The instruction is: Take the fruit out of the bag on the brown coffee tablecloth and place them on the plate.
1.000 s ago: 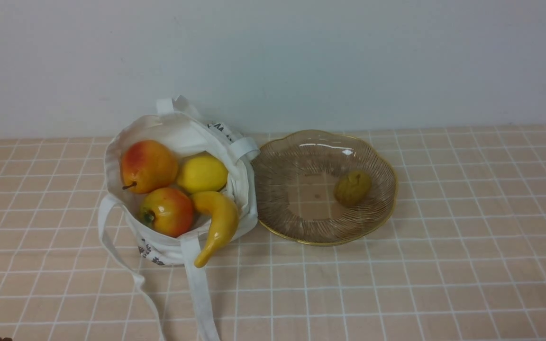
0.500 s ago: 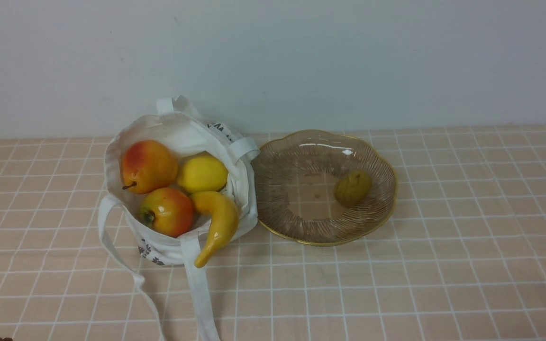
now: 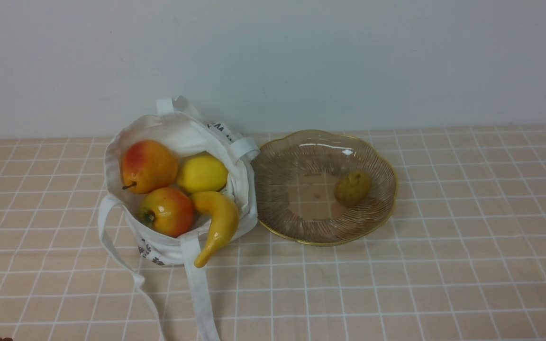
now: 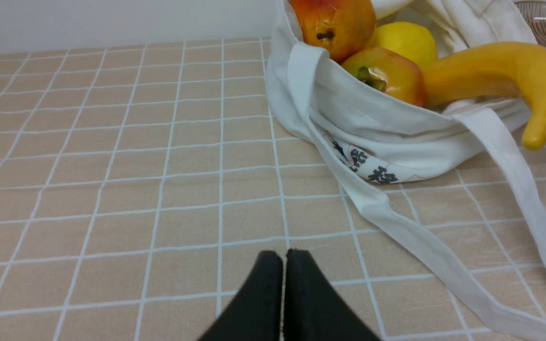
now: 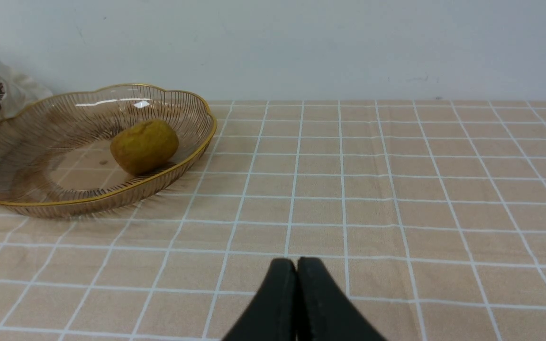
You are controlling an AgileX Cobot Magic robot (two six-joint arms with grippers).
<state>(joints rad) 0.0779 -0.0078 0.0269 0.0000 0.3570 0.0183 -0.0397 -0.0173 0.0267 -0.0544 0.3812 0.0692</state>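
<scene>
I am keeping my left tool [image 4: 283,258] pinched closed and empty, nearer the bag [image 4: 396,128], whose banana [image 4: 500,80] is lying crosswise ahead.

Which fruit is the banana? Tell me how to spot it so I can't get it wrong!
Find the white bag left of the glass plate. Four fruits sit inside it, and the banana is nearest the front. It is the only long, curved one, and its yellow tip hangs out over the bag's edge.
</scene>
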